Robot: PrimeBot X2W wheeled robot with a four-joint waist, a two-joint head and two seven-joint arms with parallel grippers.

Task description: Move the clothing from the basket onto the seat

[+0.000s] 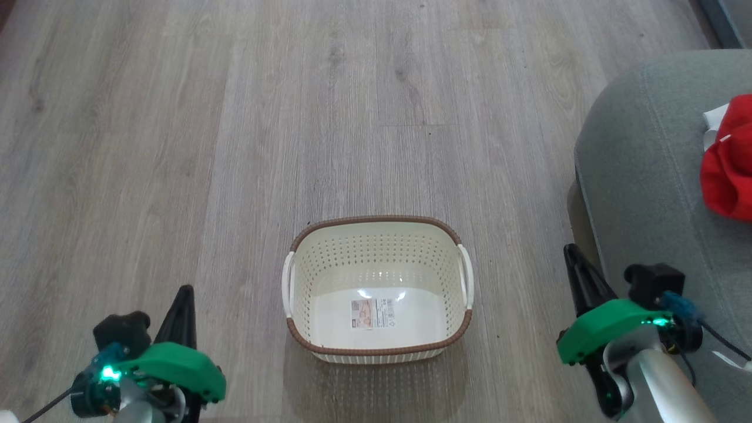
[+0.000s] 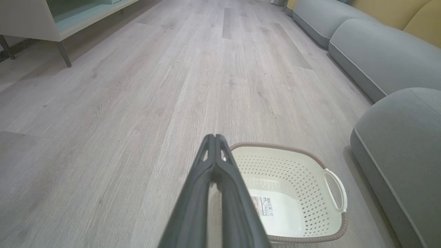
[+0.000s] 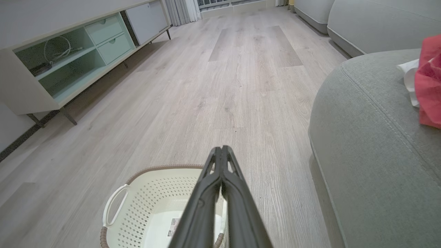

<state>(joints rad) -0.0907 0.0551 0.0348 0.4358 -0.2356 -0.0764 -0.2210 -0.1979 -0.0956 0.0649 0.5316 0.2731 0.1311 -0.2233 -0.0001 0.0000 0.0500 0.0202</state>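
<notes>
Left gripper: both fingers pressed together along the tips, no gap, nothing pinched between them. Touching nothing; it's off the basket's left side, toward the robot, apart from the rim.

Right gripper: same story. Fingers closed tip to tip, nothing in the grip, no contact with anything. It hangs off the basket's right side, between the basket and the seat, clear of both.

Basket: upright on the wood floor, dead centre between the two grippers. Brown rim all round, one white handle on each side. The bottom is in plain sight, with the label sticker on it.

Seat: grey-green and rounded, right of the basket with a strip of floor between them.

Clothing: red bundle with a bit of white at its far edge, lying on top of the seat, well right of the basket and further from the robot than the basket is.

Low sideboard with open shelves stands far off beyond the basket's left side.
</notes>
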